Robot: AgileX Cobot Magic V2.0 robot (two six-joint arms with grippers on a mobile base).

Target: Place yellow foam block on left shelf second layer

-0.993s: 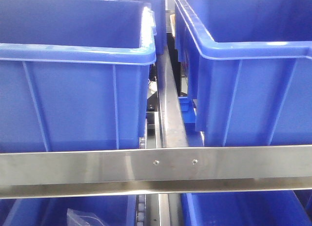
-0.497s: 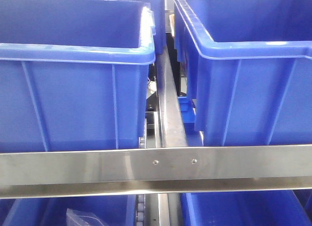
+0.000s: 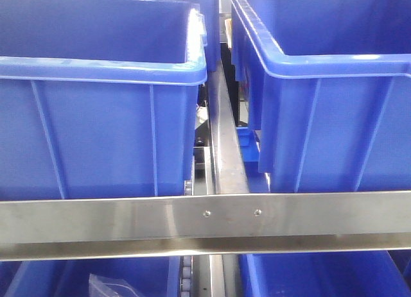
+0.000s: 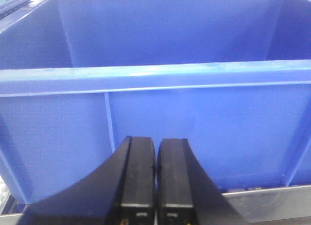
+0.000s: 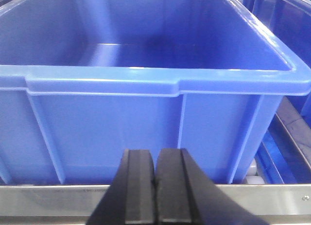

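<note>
The yellow foam block is out of view in every frame. My left gripper [image 4: 156, 146] is shut and empty, its black fingers pressed together close in front of the wall of a blue bin [image 4: 194, 118]. My right gripper [image 5: 156, 157] is shut and empty, in front of another blue bin [image 5: 121, 123] whose inside shows nothing in it. Neither gripper shows in the front view.
The front view shows two blue bins side by side, left [image 3: 96, 130] and right [image 3: 334, 124], on a steel shelf with a front rail [image 3: 205, 220] and a centre divider [image 3: 225, 149]. Below the rail are more blue bins; a clear plastic bag [image 3: 109, 285] lies in the left one.
The front view has shifted only very slightly; nothing else has visibly changed.
</note>
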